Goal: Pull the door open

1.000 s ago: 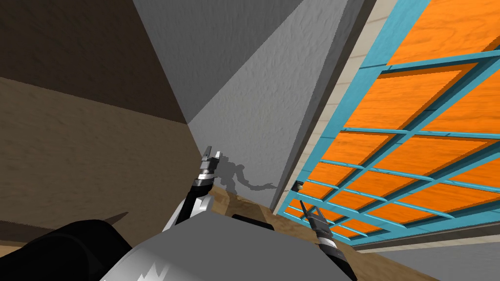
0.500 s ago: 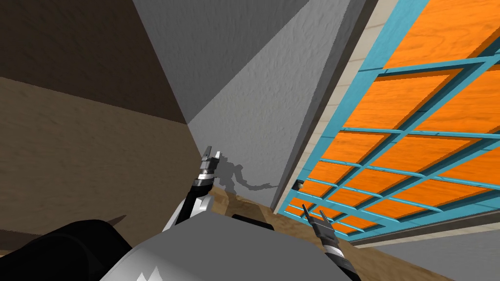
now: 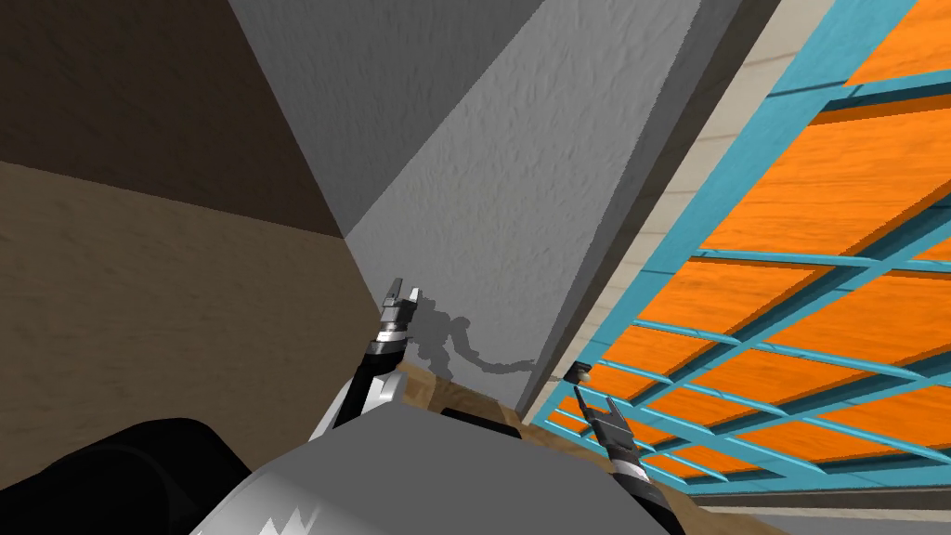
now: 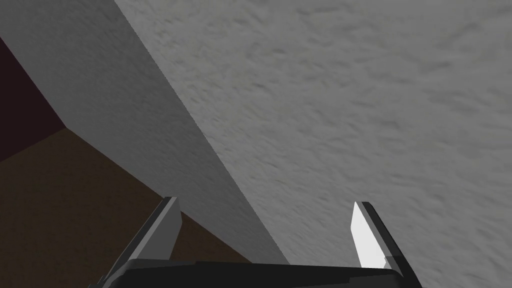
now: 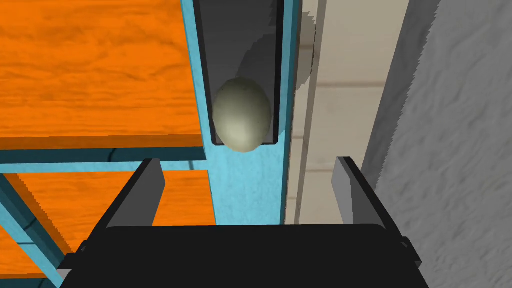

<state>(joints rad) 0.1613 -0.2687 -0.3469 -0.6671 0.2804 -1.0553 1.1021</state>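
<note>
The door (image 3: 799, 279) has orange panels in a teal lattice and takes up the right of the head view. Its pale, egg-shaped knob (image 5: 242, 115) sits on a dark plate at the door's edge (image 5: 245, 195), next to the cream jamb (image 5: 320, 125). My right gripper (image 5: 247, 187) is open and points at the knob, which lies just beyond the fingertips, not between them. In the head view the knob (image 3: 583, 374) is right above the right gripper (image 3: 594, 402). My left gripper (image 3: 399, 295) is raised near the grey wall, and its fingers (image 4: 367, 235) stand open with nothing between them.
A rough grey wall (image 3: 501, 186) meets the jamb (image 3: 650, 223) just left of the door. A brown wall (image 3: 167, 306) closes the left side. A strip of wooden floor (image 3: 464, 399) shows at the grey wall's foot.
My head view has shifted, and the door now looms larger. The knob stands closer to the right gripper's tips than before. The left arm has stayed put.
</note>
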